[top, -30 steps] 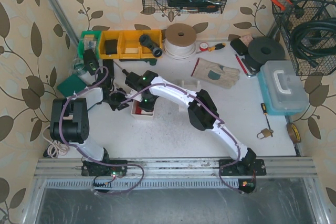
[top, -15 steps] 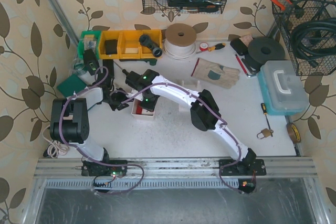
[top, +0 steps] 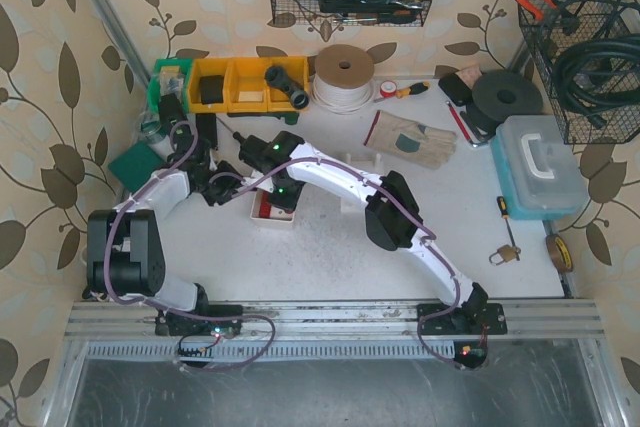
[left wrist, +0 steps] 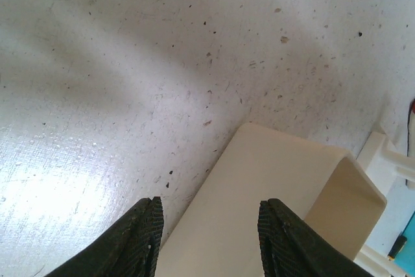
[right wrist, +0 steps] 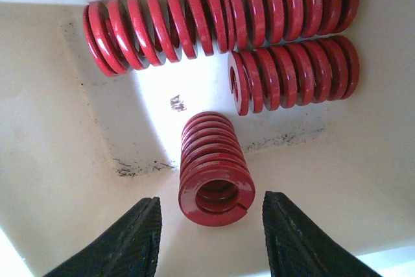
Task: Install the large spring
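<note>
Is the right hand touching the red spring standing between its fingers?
Apart. The right wrist view shows pale box floor between the spring and each finger of the right hand.

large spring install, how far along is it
Done: nothing looks installed; four red springs sit in the cream tray. In hand: the right gripper hangs open astride the end-on spring, not gripping it, and the left gripper is open at what looks like the tray's edge. Left: grasp a spring, lift it out, fit it.
</note>
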Robot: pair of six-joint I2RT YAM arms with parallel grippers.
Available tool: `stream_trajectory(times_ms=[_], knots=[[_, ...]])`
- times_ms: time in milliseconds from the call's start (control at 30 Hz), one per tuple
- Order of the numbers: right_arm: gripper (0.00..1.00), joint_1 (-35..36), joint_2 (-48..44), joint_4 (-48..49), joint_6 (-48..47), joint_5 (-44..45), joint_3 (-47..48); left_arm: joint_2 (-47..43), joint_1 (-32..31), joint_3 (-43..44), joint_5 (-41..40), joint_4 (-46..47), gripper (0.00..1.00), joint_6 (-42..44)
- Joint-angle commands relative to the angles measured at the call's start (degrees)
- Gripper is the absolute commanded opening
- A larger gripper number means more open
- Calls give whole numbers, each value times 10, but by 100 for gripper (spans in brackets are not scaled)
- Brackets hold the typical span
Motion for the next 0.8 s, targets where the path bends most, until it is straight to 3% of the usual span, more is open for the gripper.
stream_trajectory(times_ms=[0, 767], knots=[[46, 3, -5, -9, 3, 10, 0, -16, 9, -8, -8, -20, 46, -6], [40, 3, 14, 10, 6, 1, -25, -68, 61, -17, -3, -39, 46, 1]])
